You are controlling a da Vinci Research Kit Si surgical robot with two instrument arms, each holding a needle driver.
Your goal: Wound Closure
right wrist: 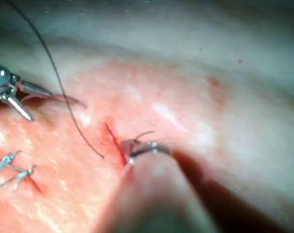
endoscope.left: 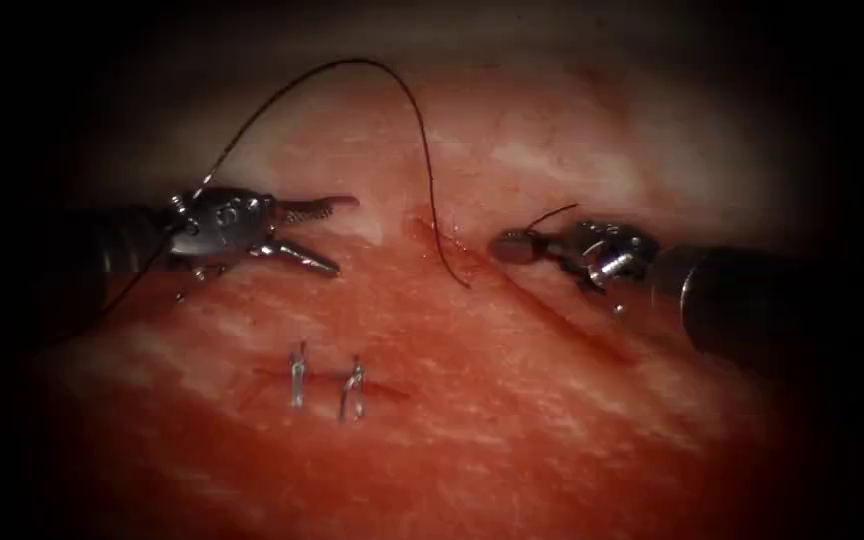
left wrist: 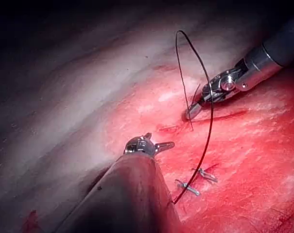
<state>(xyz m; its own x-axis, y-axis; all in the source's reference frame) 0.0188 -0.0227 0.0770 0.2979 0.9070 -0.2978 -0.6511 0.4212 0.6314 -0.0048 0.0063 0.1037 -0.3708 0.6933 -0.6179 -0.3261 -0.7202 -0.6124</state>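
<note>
My left tool [endoscope.left: 324, 235] hovers over the tissue [endoscope.left: 512, 420] left of the cut [endoscope.left: 552, 310], jaws open and holding nothing. A dark thread [endoscope.left: 352, 61] rises from behind its wrist, arcs high, and drops into the tissue at the cut's upper end. Its other part trails off lower left past the shaft. My right tool [endoscope.left: 510, 247] lies right of the cut, jaws shut, with a short dark strand [endoscope.left: 552, 214] sticking up from them. It looks like the thread's short end. The left wrist view shows the thread loop [left wrist: 211, 111] beside the right tool [left wrist: 193, 111].
Two finished stitches [endoscope.left: 297, 375] cross a separate, shorter cut lower down, also seen as stitches [left wrist: 188, 187] in the left wrist view. Red fluid wets the tissue around the cut. The pale, fatty tissue rises behind both tools.
</note>
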